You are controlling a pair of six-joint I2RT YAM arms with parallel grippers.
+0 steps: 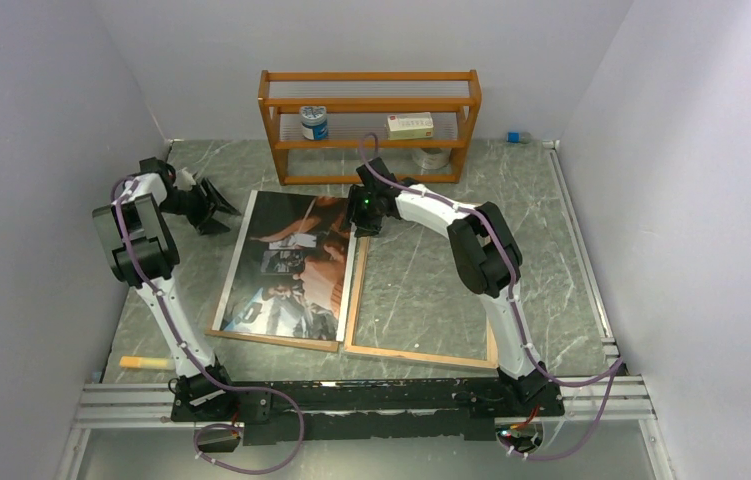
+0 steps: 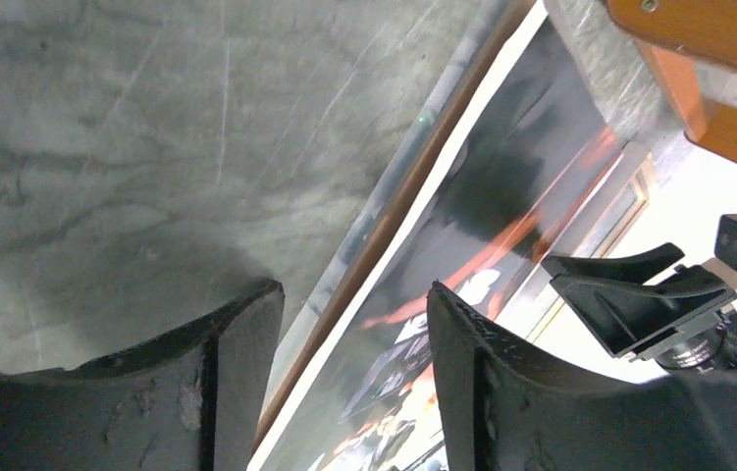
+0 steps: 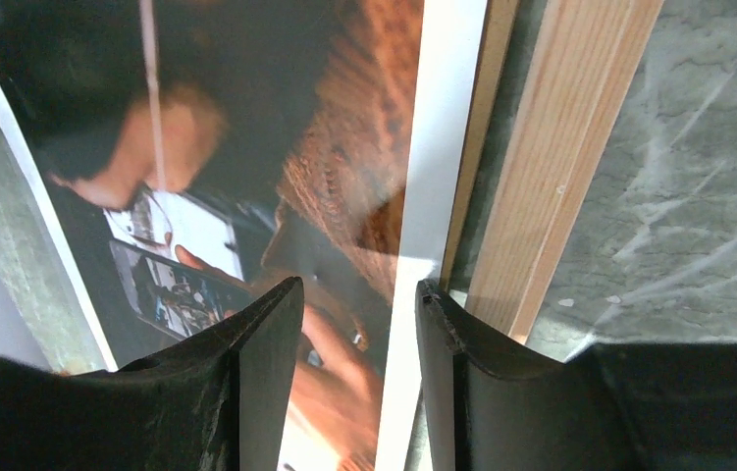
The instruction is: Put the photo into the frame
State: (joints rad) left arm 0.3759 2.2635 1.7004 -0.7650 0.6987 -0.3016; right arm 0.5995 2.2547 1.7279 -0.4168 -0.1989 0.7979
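A grey marbled bench sat between white walls. From near its front edge across the middle lay the photo, flat on a brown backing board. The frame lay just beside it on the right, marble showing through its pane. The likely trouble was the thin sheet: pinched at one far corner only, it could curl, crease, slip out or drag the board along. At the photo's far right corner the right tool stood half open, jaws astride the white border, clamping nothing. The left tool hung released by the far left corner, also empty. Beyond them the orange shelf rack lined the far edge.
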